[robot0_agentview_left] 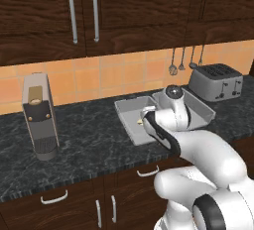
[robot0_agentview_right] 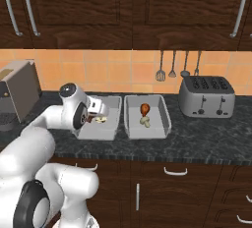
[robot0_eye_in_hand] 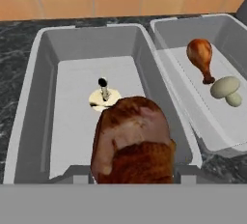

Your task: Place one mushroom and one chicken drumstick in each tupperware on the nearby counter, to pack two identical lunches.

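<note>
Two grey tupperware boxes stand side by side on the black marbled counter (robot0_agentview_left: 89, 144). The left tupperware (robot0_eye_in_hand: 46, 92) (robot0_agentview_right: 112, 105) holds one beige mushroom (robot0_eye_in_hand: 103, 97) (robot0_agentview_right: 101, 119). In the right tupperware (robot0_eye_in_hand: 169, 68) (robot0_agentview_right: 165, 116) lie a reddish-brown chicken drumstick (robot0_eye_in_hand: 201, 56) (robot0_agentview_right: 145, 109) and a mushroom (robot0_eye_in_hand: 226, 89) (robot0_agentview_right: 145, 121). My gripper (robot0_eye_in_hand: 131, 172) (robot0_agentview_right: 96, 110) (robot0_agentview_left: 148, 117) hangs over the near end of the left box, shut on a second drumstick (robot0_eye_in_hand: 132, 141), which hides the box's front floor.
A silver toaster (robot0_agentview_right: 205, 96) (robot0_agentview_left: 217, 81) stands right of the boxes. A grey coffee machine (robot0_agentview_left: 39, 115) (robot0_agentview_right: 17, 92) is at the left. Utensils (robot0_agentview_right: 172, 67) hang on the orange tiled wall. Dark cupboards hang above the counter.
</note>
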